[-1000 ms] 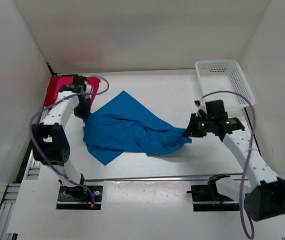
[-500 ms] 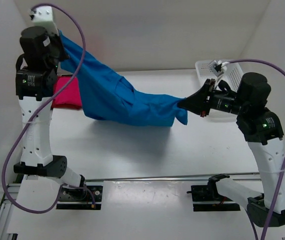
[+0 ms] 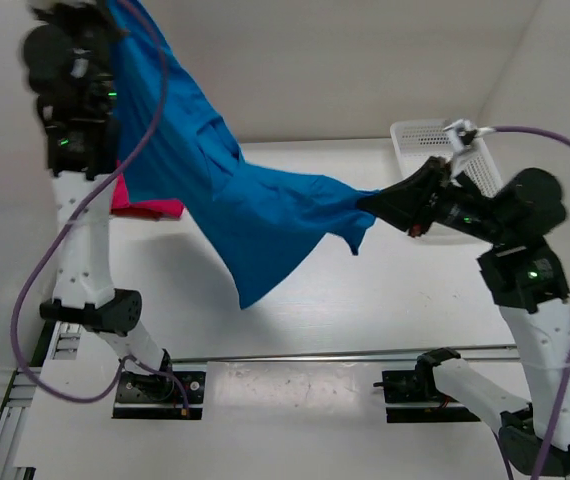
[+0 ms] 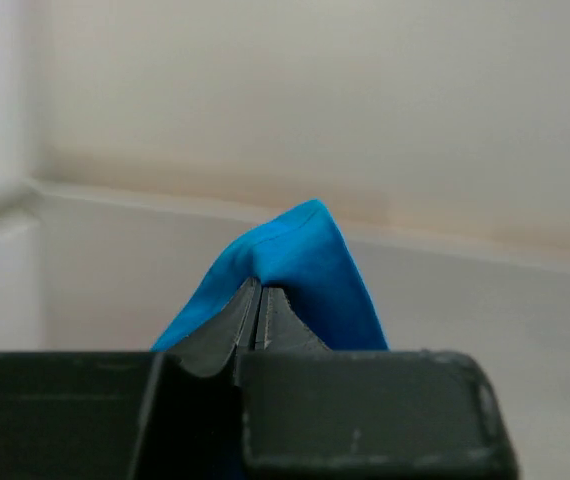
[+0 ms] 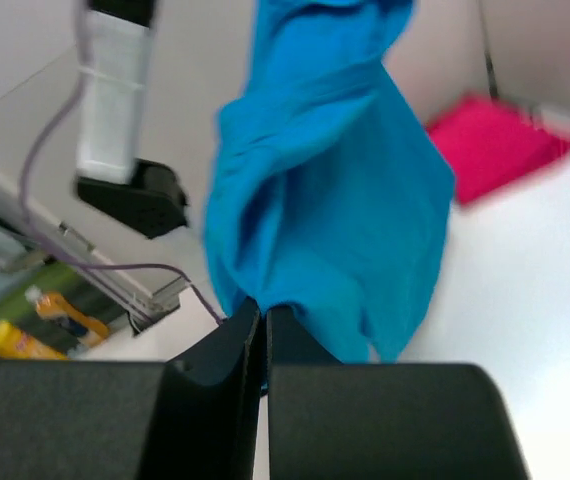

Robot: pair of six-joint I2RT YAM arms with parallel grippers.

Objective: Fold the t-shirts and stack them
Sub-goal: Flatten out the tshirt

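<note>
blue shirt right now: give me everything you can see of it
The blue t-shirt is plain, soft, bright blue fabric, held aloft and stretched. The left gripper is shut on one edge high up at left; the right gripper is shut on another, lower at right. The cloth sags creased between them, one pointed corner hanging toward the table.
</note>
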